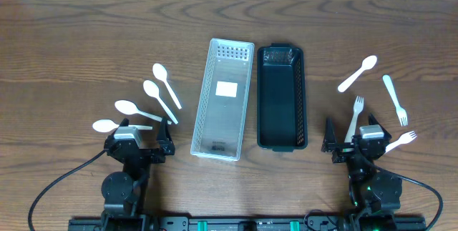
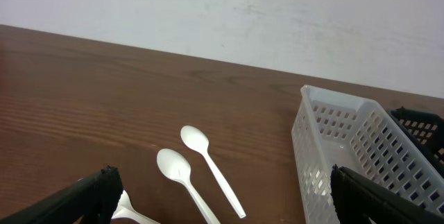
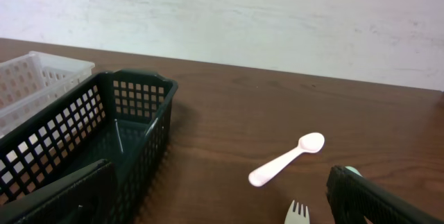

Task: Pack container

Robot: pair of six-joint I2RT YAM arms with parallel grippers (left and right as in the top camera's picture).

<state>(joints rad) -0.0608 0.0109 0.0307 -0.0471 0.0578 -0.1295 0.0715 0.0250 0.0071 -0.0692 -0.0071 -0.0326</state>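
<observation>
Woodgrain table [image 1: 71,31] — perforated white basket [image 1: 222,124], latticed black basket [image 1: 280,102].

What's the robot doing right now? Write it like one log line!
stage: nothing packed | left jaws: open, empty | right jaws: open, empty | white basket: empty | black basket: empty | spoons, forks: on table

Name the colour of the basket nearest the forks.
The basket is black; the overhead view shows it best.

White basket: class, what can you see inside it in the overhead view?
Inside the white basket lies only a white label on its floor; no cutlery. Whatever is under the label is covered.
</observation>
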